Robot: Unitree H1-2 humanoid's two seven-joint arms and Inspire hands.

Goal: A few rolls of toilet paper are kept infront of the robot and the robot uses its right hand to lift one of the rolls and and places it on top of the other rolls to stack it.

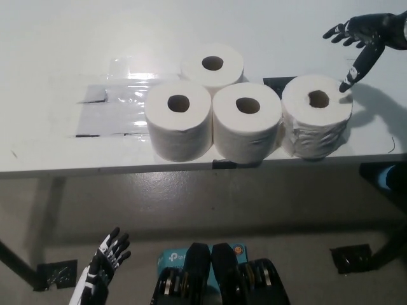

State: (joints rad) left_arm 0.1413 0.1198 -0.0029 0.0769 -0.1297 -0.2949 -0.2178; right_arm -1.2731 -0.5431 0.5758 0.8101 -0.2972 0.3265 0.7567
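Head view: my right hand (pixel 360 39), fingers spread and empty, hovers just above-right of the wrapped roll (pixel 317 114) on the desk (pixel 57 57); arm cut off at frame edge. Left hand (pixel 105 262) open, low, partly cropped.

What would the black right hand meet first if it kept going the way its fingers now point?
Probably the rightmost roll: the right hand is open, fingers angled down toward its top rim. Depth is unclear.

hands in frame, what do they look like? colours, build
Right hand: black with white patches, glossy, slender segmented fingers, on a black arm entering at the upper right. Left hand, lower left: white body with black fingers carrying pale patches. No loose cables visible on either.
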